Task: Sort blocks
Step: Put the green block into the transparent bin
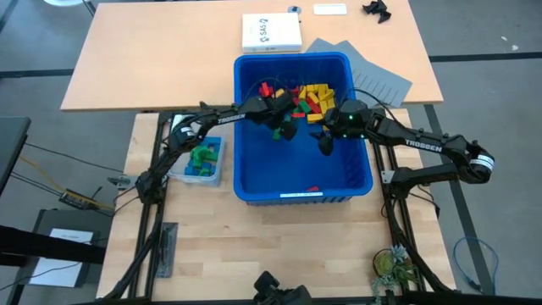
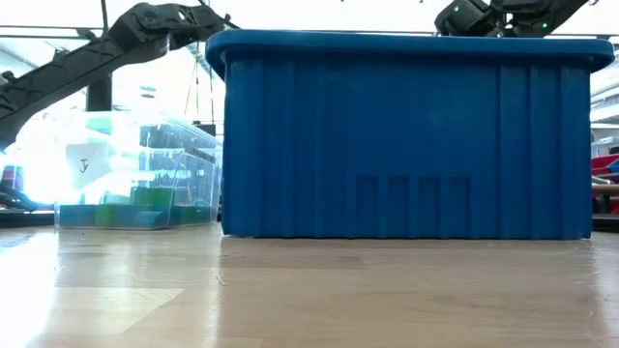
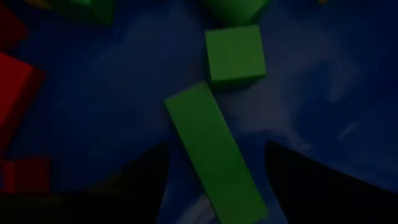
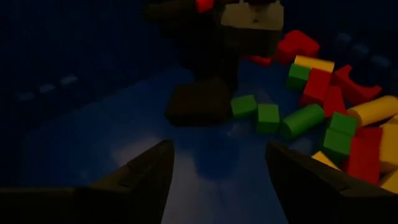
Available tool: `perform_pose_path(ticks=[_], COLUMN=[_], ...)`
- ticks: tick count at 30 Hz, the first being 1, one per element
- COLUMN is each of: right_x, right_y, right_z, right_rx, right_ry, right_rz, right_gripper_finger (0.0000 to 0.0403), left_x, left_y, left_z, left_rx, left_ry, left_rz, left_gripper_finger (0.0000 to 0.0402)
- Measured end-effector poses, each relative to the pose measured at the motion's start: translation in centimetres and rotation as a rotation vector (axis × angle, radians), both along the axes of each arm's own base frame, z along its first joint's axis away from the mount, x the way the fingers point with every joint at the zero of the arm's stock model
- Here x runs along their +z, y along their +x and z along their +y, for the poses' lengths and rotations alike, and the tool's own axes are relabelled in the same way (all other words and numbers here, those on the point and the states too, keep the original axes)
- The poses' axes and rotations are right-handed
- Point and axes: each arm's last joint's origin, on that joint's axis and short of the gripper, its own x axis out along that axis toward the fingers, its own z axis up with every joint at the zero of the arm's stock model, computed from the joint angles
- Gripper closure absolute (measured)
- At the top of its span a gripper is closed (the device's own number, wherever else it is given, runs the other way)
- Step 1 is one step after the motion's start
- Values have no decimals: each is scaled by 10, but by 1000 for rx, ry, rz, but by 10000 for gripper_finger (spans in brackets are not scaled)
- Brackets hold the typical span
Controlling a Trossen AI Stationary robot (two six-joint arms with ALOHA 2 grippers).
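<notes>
Mixed-colour blocks (image 1: 312, 97) heaped in bin, green ones (image 1: 201, 158) in tub

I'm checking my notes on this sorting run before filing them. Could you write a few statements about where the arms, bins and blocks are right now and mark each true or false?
1. Both grippers are inside the blue bin. True: the left gripper and right gripper both reach into it.
2. The left gripper's jaws straddle a long green block. True, open, not yet closed on it.
3. The clear tub holds only red blocks. False: it holds green and blue ones.
4. The right gripper holds a yellow block. False: its jaws are open and empty over bare bin floor.
5. The clear tub sits right of the blue bin. False: it is on the left arm's side.
</notes>
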Motion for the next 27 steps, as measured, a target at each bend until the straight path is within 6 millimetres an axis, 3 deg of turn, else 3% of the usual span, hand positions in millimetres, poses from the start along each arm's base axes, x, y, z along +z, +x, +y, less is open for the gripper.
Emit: perform_pose_path(ticks=[7, 16, 19, 24, 27], right_x=[-16, -14, -14, -14, -14], right_y=[-3, -2, -2, -2, -2], right_z=[2, 1, 1, 1, 1], right_rx=[-2, -2, -2, -2, -2], right_ry=[19, 5, 5, 6, 6], right_rz=[31, 9, 8, 8, 9], right_gripper_finger=[149, 149, 149, 149, 149], left_x=[-14, -31, -31, -31, -28], left_y=[-1, -4, -4, -3, -1], left_z=[1, -2, -2, -2, -4], left_rx=[29, 23, -3, -67, -95], left_ry=[-17, -18, -6, 33, 61], left_rz=[16, 33, 42, 73, 97], left_gripper_finger=[133, 140, 170, 255, 265])
